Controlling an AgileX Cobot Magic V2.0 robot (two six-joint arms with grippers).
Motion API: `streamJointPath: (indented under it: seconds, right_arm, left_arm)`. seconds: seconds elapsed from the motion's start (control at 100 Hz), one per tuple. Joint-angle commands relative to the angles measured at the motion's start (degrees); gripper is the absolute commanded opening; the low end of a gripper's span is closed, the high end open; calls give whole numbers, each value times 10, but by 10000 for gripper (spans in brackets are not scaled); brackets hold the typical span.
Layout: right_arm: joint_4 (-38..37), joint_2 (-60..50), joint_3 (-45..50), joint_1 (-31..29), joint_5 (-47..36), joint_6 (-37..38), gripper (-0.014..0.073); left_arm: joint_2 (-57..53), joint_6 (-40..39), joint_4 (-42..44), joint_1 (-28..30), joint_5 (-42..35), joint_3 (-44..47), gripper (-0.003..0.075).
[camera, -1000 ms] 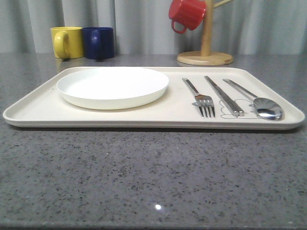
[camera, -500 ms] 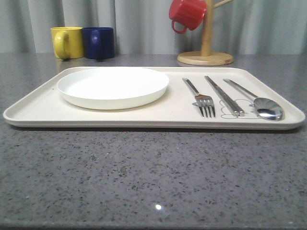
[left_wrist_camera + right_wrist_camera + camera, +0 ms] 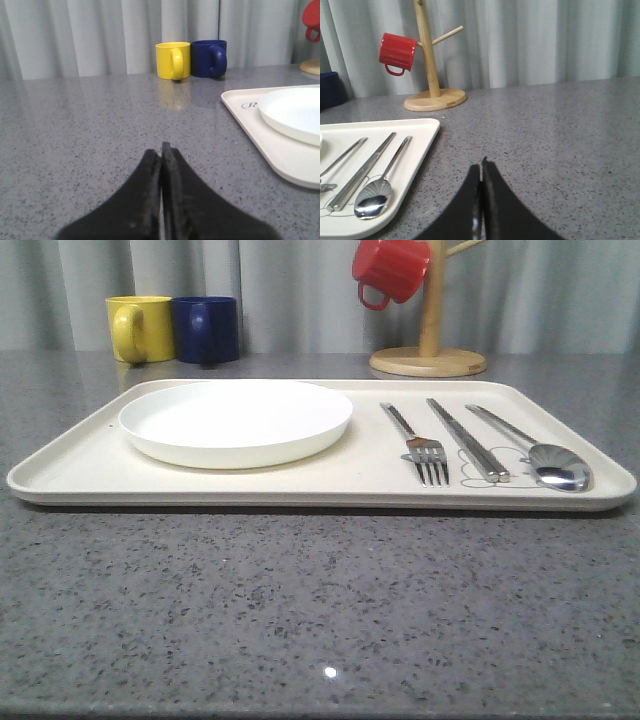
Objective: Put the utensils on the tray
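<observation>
Tray (image 3: 80, 475), cream with a low raised rim, lies flat on the grey speckled desk (image 3: 320, 610). On its left half sits the round white plate (image 3: 236, 422). On its right half lie three utensils side by side, apart from one another: fork (image 3: 417, 445) nearest the plate, chopstick pair (image 3: 465, 439) in the middle, spoon (image 3: 535, 451) nearest the right rim. Fork tines and spoon bowl point toward the front edge. A grey line drawing on the tray floor shows partly beneath the chopstick tips and spoon bowl.

Left end effector (image 3: 161, 152) is seen in the left wrist view with both black fingers pressed together, nothing between them, above bare desk to the left of the tray. Right end effector (image 3: 481, 167) is likewise closed with nothing held, above bare desk to the right of the tray.

Behind the tray, a yellow mug (image 3: 140, 328) and a dark blue mug (image 3: 206, 329) stand just beside each other. A wooden mug stand (image 3: 430, 340) at the back right carries a red mug (image 3: 390, 270) hung on a peg.
</observation>
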Motion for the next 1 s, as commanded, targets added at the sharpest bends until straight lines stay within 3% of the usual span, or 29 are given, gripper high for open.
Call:
streamJointPath:
  seconds: [0.0,0.99]
  right_arm:
    - [0,-14,-11,-3,-47,-6,-68]
    - [0,-14,-11,-3,-46,-6,-68]
  left_arm:
    - [-18,-17,8,2,-56,6,-17]
    - [-21,-18,16,2,-85,24,-17]
